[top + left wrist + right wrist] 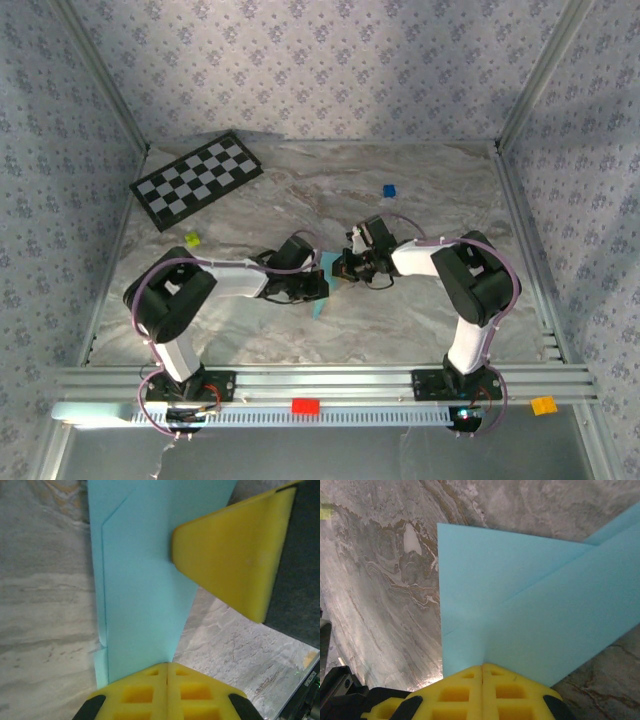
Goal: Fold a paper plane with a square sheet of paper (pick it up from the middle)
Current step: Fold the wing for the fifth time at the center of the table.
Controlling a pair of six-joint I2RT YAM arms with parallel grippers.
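Three floral walls (330,60) enclose marbled table (450,200).

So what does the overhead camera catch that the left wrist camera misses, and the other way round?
Overhead: the left arm and right arm whole, the checkerboard, a blue cube. Left wrist: fold lines in the light-blue paper close up, the left gripper shut on its edge, a yellow finger of the right gripper over it. Shared: that paper and the marble table.
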